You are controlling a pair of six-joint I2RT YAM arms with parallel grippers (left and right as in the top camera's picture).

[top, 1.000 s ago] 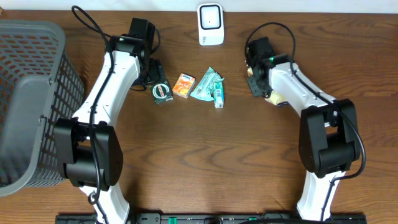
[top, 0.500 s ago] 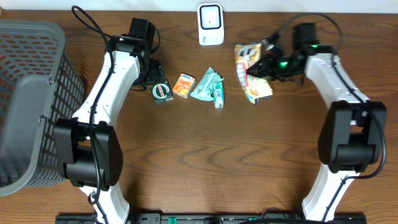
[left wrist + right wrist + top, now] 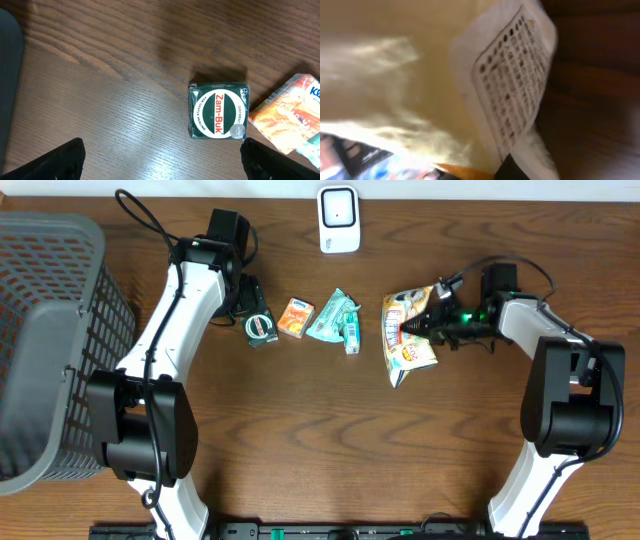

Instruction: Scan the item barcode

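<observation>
— What stands in the way near the scanner (image 3: 339, 219)?
— Just in front of it, a row: green tin (image 3: 260, 328), orange box (image 3: 295, 317), teal packets (image 3: 335, 320). A snack bag (image 3: 408, 335) lies front-right, a basket (image 3: 50, 330) far left.
— Free room?
— Bare counter (image 3: 330, 430) well in front of the scanner, past that row.

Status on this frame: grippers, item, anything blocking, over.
Left gripper open near the green Zam-Buk box. Right gripper shut on yellow crinkled snack bag, short of white scanner. Nothing between bag and scanner.
</observation>
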